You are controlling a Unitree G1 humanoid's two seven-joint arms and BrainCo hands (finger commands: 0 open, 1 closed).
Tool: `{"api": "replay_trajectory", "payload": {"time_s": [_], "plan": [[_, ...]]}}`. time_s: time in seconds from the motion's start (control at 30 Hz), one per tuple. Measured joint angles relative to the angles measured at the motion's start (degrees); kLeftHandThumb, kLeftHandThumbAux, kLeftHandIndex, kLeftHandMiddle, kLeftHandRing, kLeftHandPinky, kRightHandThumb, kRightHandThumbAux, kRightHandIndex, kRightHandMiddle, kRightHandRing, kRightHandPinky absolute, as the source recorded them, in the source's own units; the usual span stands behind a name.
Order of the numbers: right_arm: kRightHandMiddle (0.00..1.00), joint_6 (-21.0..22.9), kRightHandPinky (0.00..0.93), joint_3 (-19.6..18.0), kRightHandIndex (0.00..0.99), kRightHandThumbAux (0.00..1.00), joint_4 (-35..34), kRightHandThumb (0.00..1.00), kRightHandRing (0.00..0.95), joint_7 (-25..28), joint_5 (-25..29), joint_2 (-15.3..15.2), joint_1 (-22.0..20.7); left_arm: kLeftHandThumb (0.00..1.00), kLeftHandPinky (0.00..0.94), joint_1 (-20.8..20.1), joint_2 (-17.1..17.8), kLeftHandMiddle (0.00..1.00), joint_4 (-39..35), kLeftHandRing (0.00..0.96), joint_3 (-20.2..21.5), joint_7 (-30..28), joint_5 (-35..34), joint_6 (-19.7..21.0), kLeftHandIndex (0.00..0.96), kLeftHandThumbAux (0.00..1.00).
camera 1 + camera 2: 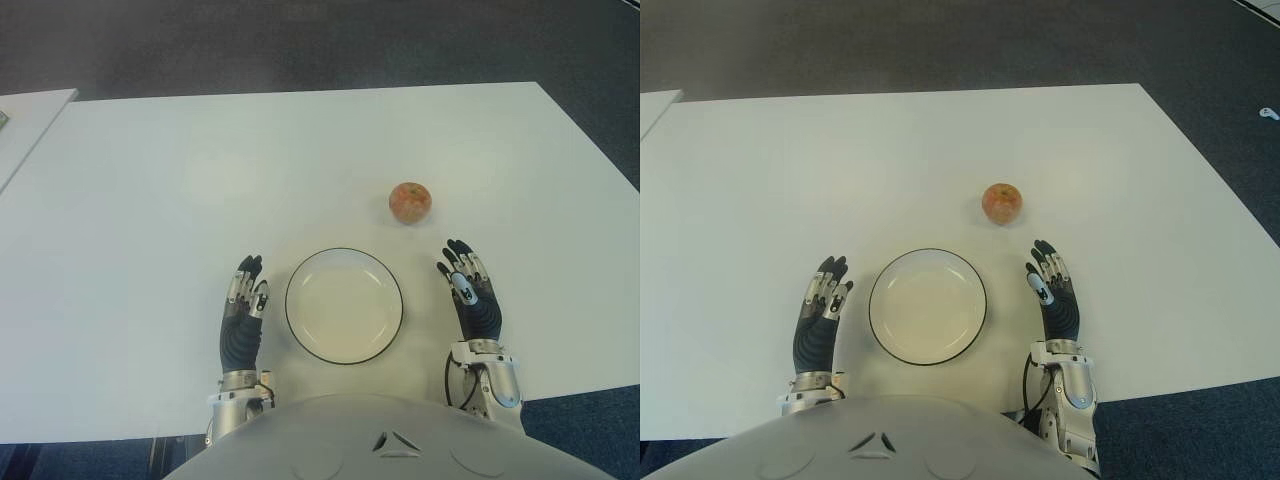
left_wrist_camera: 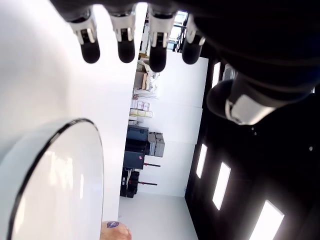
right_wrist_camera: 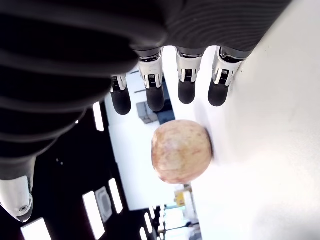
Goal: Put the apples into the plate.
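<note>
One reddish-yellow apple (image 1: 410,202) sits on the white table (image 1: 150,200), a short way beyond the plate and to its right. The white plate (image 1: 344,305) with a dark rim holds nothing. My right hand (image 1: 470,285) is held above the table to the right of the plate, fingers stretched out, with the apple (image 3: 181,151) just ahead of its fingertips and not touched. My left hand (image 1: 243,300) shows to the left of the plate, fingers straight and holding nothing; the plate's rim (image 2: 95,145) appears beside it in the left wrist view.
A second white table edge (image 1: 25,120) shows at the far left. Dark carpet (image 1: 300,40) lies beyond the table's far edge. The table's right edge (image 1: 600,150) runs diagonally past the right hand.
</note>
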Motion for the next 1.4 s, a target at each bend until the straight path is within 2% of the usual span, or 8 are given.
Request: {"api": "replay_trajectory", "payload": {"time_s": [0.4, 0.9, 1.03, 1.2, 1.4], "plan": [[0.125, -0.05, 0.071, -0.1, 0.139, 0.533, 0.02, 0.267, 0.065, 0.01, 0.07, 0.01, -0.03, 0.132, 0.081, 0.02, 0.02, 0.115, -0.07, 0.08, -0.06, 0.0, 0.33, 0.0, 0.115, 0.466], [0.103, -0.15, 0.009, -0.59, 0.109, 0.552, 0.05, 0.261, 0.034, 0.14, -0.17, -0.19, -0.09, 0.135, 0.076, 0.02, 0.03, 0.101, -0.08, 0.07, -0.17, 0.0, 0.49, 0.35, 0.088, 0.481], [0.073, -3.54, 0.012, -1.47, 0.062, 0.545, 0.13, 0.294, 0.02, -3.33, -7.6, -1.24, -0.56, 0.13, 0.066, 0.01, 0.06, 0.092, -0.08, 0.063, -0.18, 0.01, 0.58, 0.12, 0.08, 0.49], [0.03, -7.84, 0.013, -3.12, 0.012, 0.509, 0.06, 0.32, 0.004, -9.84, -19.55, -4.8, -2.87, 0.122, 0.062, -0.06, 0.22, 0.09, -0.07, 0.061, -0.11, 0.01, 1.03, 0.12, 0.074, 0.49], [0.003, -9.03, 0.001, -4.23, 0.0, 0.414, 0.04, 0.285, 0.0, -18.02, -33.21, -9.71, -7.28, 0.131, 0.066, -0.09, 0.22, 0.085, -0.04, 0.055, -0.1, 0.01, 1.14, -0.03, 0.078, 0.487]]}}
